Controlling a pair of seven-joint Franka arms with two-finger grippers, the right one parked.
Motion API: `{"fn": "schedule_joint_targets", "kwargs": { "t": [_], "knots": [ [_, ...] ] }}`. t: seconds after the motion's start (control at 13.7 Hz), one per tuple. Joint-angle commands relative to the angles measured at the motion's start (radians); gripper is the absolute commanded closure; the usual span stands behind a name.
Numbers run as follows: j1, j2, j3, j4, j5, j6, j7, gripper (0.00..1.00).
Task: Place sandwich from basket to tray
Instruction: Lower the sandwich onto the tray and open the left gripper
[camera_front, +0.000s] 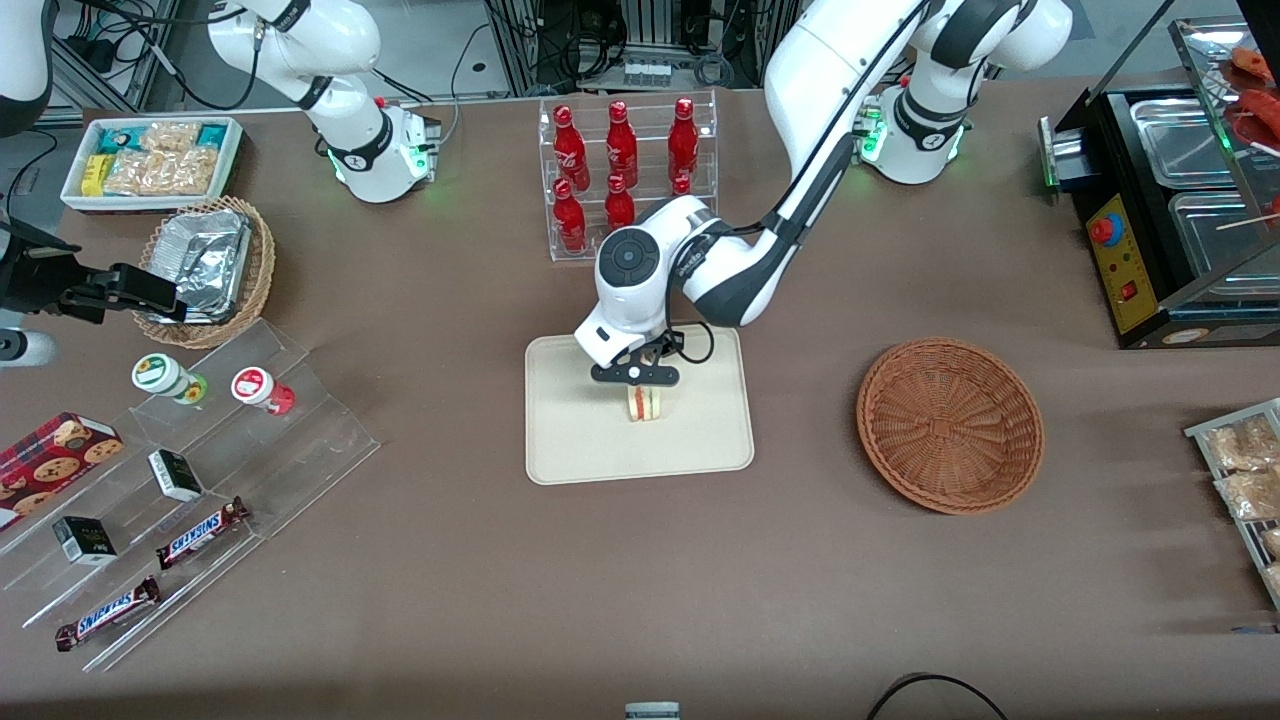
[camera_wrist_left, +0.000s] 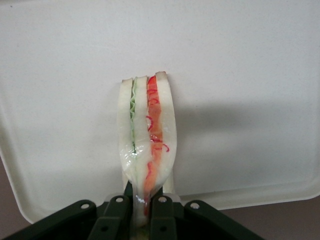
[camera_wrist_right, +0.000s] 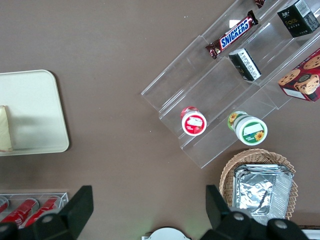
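The sandwich (camera_front: 646, 403) is a small wedge of pale bread with pink-red and green filling. My left gripper (camera_front: 640, 385) is shut on it and holds it upright over the middle of the cream-beige tray (camera_front: 570, 440). In the left wrist view the fingers (camera_wrist_left: 120, 210) squeeze the sandwich (camera_wrist_left: 146, 130) at its end, with the tray (camera_wrist_left: 240, 75) just beneath. The reddish-brown wicker basket (camera_front: 950, 424) sits empty beside the tray, toward the working arm's end of the table. The right wrist view shows the tray (camera_wrist_right: 35, 110) and an edge of the sandwich (camera_wrist_right: 5, 129).
A clear rack of red bottles (camera_front: 625, 170) stands farther from the front camera than the tray. A tiered acrylic stand (camera_front: 200, 470) with snack bars and cups lies toward the parked arm's end, with a tan basket holding a foil container (camera_front: 208, 262). A black food warmer (camera_front: 1170, 200) is at the working arm's end.
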Motion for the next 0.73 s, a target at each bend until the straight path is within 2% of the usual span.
{"fn": "schedule_joint_targets", "kwargs": {
  "t": [0.0,0.15,0.22,0.37,0.44,0.51,0.66],
  "knots": [
    [-0.012,0.011,0.007,0.021,-0.008,0.005,-0.013,0.95],
    [-0.015,0.011,0.007,0.019,-0.008,0.012,-0.015,0.90],
    [-0.019,0.011,0.007,0.019,-0.008,0.012,-0.021,0.82],
    [-0.021,0.016,0.007,0.021,-0.008,0.013,-0.039,0.59],
    [-0.021,0.016,0.007,0.021,-0.007,0.013,-0.039,0.24],
    [-0.021,0.016,0.008,0.021,-0.005,0.012,-0.039,0.06],
    [-0.022,0.013,0.008,0.021,-0.005,0.006,-0.039,0.04]
  ]
}}
